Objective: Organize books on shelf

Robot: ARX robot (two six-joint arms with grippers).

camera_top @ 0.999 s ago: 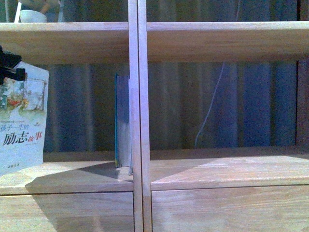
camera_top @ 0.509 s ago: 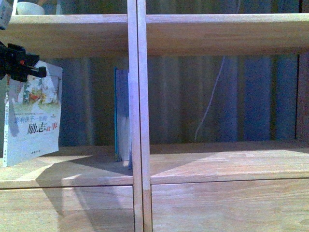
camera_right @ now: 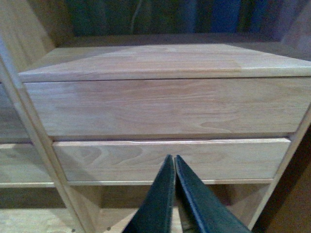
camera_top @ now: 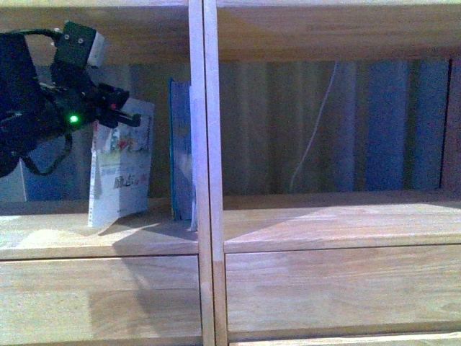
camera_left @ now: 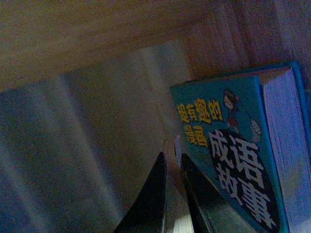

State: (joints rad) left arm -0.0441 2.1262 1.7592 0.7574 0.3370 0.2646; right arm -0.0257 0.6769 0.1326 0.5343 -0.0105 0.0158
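In it swung! The pale, thin illustrated softcover (camera_top: 119, 173) had moved from the left edge into the bay, bottom apparently on the smooth bench (camera_top: 43, 241) of the light-wood shelf (camera_top: 204, 144), near the slim teal-spined book (camera_top: 178, 158): nearly shelved. Left pincer (camera_top: 122, 109) clamped its top; right pincer (camera_right: 171, 162) pressed closed, empty.

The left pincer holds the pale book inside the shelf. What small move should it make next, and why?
Probably slide the pale illustrated softcover book sideways toward the teal-covered book until they meet. The left pincer grips its top edge, its bottom seems to reach the light-wood shelf board, and a gap separates the two books.
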